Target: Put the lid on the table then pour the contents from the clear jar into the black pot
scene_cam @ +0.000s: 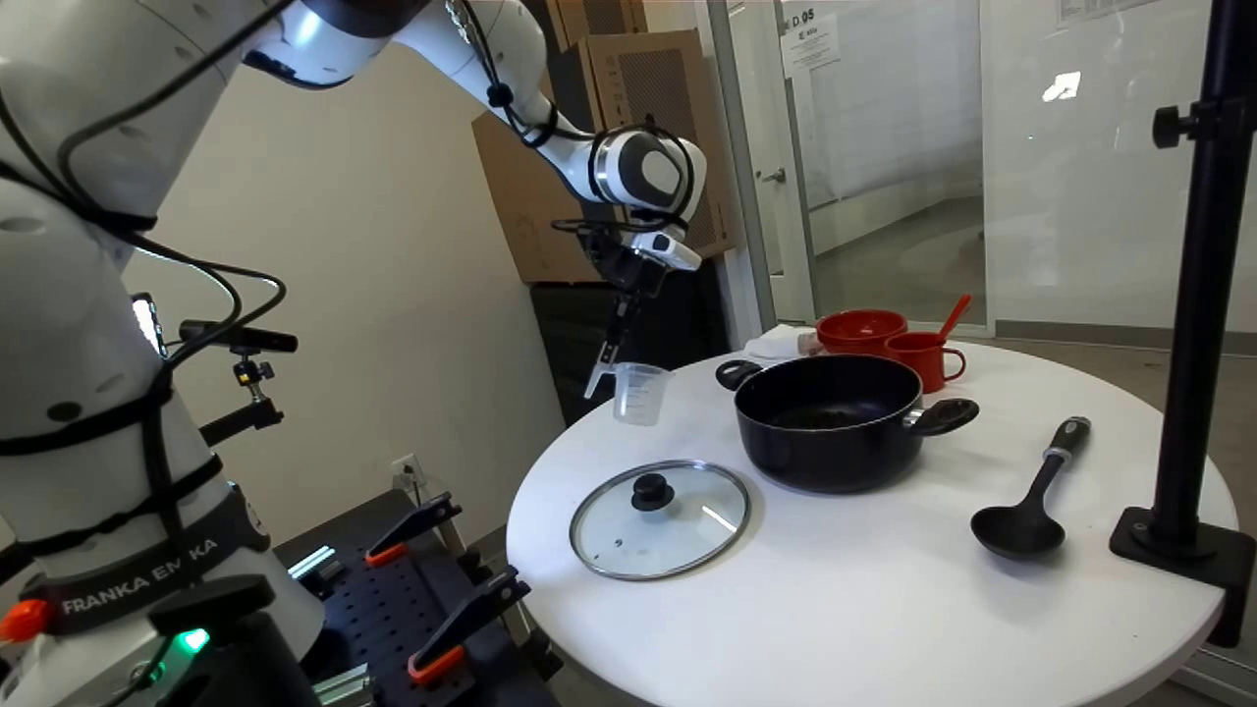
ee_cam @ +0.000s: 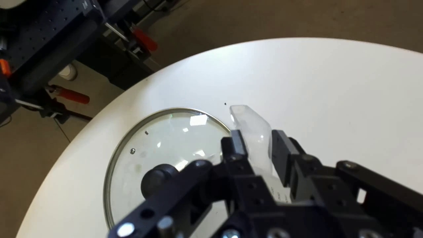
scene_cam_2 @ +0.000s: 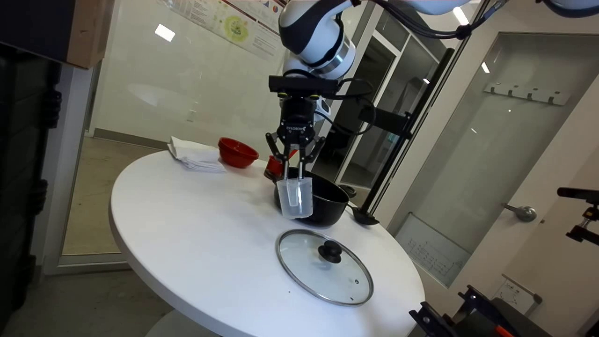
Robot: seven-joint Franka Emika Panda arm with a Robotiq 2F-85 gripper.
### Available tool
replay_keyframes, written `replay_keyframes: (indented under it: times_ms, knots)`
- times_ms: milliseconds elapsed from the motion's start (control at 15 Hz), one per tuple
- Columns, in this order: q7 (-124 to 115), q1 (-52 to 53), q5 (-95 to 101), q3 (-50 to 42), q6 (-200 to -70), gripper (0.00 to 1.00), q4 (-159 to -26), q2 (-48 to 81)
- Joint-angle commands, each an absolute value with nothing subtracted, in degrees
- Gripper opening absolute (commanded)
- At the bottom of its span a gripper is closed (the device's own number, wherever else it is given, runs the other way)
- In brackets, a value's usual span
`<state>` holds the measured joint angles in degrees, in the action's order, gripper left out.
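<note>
Above the white tabletop (scene_cam: 835, 609), clamping the jaws on the handle (ee_cam: 254, 132) of the clear jar (scene_cam: 640, 395), holding it nearly upright near the flat-lying lid (scene_cam: 660, 520); facing the black pot (scene_cam: 830, 437) past the jar's body, opposite the handle, the jar looking empty, so probably about to be set down; reaching out, bending downward at the wrist (scene_cam: 648, 177).
</note>
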<state>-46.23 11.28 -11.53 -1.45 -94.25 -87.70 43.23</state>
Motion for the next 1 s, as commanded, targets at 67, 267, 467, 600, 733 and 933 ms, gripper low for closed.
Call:
replay_keyframes:
  times_ms: [67, 267, 467, 600, 733, 933]
  knots:
    - [-44.52, 9.89, -11.84, -1.44, -110.33, 0.06, -89.66, 42.84]
    - [-44.4, 10.03, -10.77, -1.61, -121.43, 0.06, -90.95, 42.77]
    - [-44.31, 10.24, -10.51, -1.31, -126.66, 0.06, -92.24, 42.82]
    - [-44.49, 10.38, -10.6, -1.06, -127.78, 0.06, -92.9, 42.88]
    - [-45.74, 10.6, -10.71, -1.0, -124.59, 0.06, -92.55, 43.66]
    - [-45.98, 11.09, -10.17, -0.84, -118.79, 0.06, -92.68, 45.9]
